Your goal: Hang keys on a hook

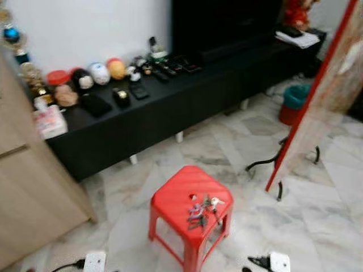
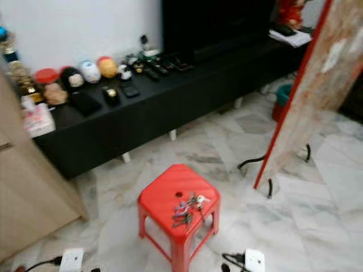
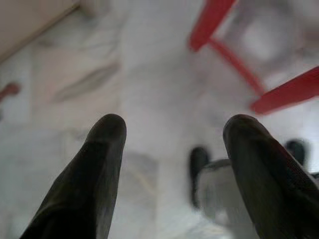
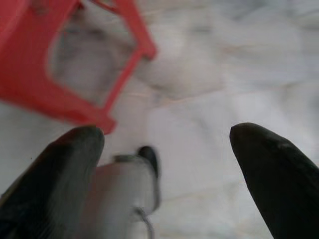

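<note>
A bunch of keys lay on top of a small red plastic stool, near its front edge. The stool was square, had a little hole in the middle of its seat, and stood on a shiny floor of pale marble tiles.

From the head views, a long black cabinet ran along the white wall behind the stool. Small round toys, a red lid and a few dark remotes sat in a row on it. A tall board with a red edge leaned at the right, with a green and red bin behind it.

The wrist views showed things from low down. The left gripper hung over the floor with its two black fingers spread apart and nothing between them. Red stool legs showed past it. The right gripper was spread wide too, holding nothing, near one stool leg.
</note>
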`<state>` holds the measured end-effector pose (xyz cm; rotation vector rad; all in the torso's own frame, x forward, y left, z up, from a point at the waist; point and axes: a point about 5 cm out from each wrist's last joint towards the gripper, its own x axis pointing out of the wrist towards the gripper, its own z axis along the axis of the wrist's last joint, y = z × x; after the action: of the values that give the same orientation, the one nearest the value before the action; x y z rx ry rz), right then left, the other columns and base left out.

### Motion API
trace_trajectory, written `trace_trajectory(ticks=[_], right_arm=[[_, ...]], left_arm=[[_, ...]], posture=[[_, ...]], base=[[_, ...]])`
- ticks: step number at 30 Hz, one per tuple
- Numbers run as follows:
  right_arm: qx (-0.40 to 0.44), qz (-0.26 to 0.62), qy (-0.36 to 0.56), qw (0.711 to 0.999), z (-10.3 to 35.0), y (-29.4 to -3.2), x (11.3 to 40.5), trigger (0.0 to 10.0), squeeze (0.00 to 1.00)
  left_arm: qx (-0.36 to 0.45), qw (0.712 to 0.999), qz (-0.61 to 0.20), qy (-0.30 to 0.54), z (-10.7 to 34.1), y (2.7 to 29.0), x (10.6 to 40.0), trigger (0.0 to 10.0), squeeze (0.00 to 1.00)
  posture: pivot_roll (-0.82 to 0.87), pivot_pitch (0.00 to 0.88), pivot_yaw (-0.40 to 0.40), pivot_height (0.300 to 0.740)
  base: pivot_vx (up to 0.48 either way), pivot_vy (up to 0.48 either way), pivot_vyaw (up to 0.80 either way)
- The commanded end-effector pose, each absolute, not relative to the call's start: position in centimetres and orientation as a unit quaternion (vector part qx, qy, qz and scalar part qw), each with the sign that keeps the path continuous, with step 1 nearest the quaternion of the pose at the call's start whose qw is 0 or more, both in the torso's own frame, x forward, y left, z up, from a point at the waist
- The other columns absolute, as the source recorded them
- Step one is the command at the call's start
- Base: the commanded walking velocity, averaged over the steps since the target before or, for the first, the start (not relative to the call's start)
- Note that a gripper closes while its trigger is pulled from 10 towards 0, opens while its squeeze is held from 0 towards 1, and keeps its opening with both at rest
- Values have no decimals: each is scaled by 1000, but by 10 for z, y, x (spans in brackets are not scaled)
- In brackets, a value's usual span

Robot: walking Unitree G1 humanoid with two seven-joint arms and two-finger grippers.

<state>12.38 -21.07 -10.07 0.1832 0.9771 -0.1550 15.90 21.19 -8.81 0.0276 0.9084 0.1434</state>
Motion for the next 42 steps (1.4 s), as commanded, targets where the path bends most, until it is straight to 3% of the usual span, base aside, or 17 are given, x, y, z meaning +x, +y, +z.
trace_trajectory(ticks=[1, 8, 16, 19, 21, 22, 24, 26, 34, 42], right_arm=[[95, -73, 447, 886, -97, -206, 136, 10000, 0], [102, -82, 411, 902, -93, -207, 140, 10000, 0], [112, -78, 375, 917, -88, -208, 145, 10000, 0], [99, -59, 253, 961, -44, -197, 230, 10000, 0], [93, -67, 230, 966, -37, -200, 236, 10000, 0], [92, -71, 226, 967, -36, -202, 237, 10000, 0], [98, -78, 211, 969, -34, -207, 236, 10000, 0], [86, -73, 190, 975, -29, -209, 238, 10000, 0], [80, -67, 119, 987, -16, -208, 233, 10000, 0], [70, -57, 133, 987, -21, -206, 230, 10000, 0]], left_arm=[[22, 889, 81, 450, -89, 223, 151, 10000, 0], [17, 892, 84, 443, -89, 223, 152, 10000, 0], [2, 919, 121, 375, -81, 225, 158, 10000, 0], [-27, 931, 137, 337, -77, 224, 160, 10000, 0], [-36, 936, 137, 323, -75, 224, 161, 10000, 0], [-39, 937, 135, 319, -75, 223, 161, 10000, 0], [-17, 971, 114, 212, -37, 245, 210, 10000, 0], [8, 987, 83, 139, -11, 249, 232, 10000, 0], [20, 997, 61, 37, 16, 240, 221, 10000, 0], [16, 999, 42, 20, 29, 231, 224, 10000, 0]], posture=[[42, 0, -32, 740], [38, 0, -30, 740], [12, 0, -29, 740], [12, 0, -30, 740], [12, 0, -29, 740], [12, 0, -29, 740], [13, 0, -29, 740], [12, 0, -22, 740], [20, 0, -31, 740], [23, 0, -32, 740]], base=[[0, 0, 0], [0, 0, 0], [0, 0, 0], [0, 0, 0], [0, 0, 0], [0, 0, 0], [0, 0, 0], [0, 0, 0], [0, 0, 0], [0, 0, 0]])
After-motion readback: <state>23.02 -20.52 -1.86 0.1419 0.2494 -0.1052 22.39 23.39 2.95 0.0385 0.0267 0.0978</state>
